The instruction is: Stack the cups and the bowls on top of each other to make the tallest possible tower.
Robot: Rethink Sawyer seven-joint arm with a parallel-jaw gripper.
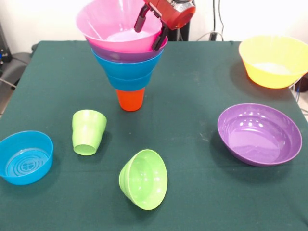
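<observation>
The tower stands at the back middle of the table: an orange cup (130, 99) as base, blue bowls (127, 71), a purple bowl (126, 55) and a large pink bowl (110, 24) nested and widening upward. My gripper (149, 32) comes in from the top and is open. One black finger (140, 21) is inside the pink bowl and the other is outside its right rim. A lime green ridged cup (88, 132) lies tipped at the front left. A small lime green bowl (143, 179) lies on its side at the front middle.
A blue bowl (25, 157) sits upright at the left edge. A purple bowl (260, 134) sits upright at the right. A yellow-orange bowl (274, 60) stands at the back right corner. The table has a dark green cloth (192, 96).
</observation>
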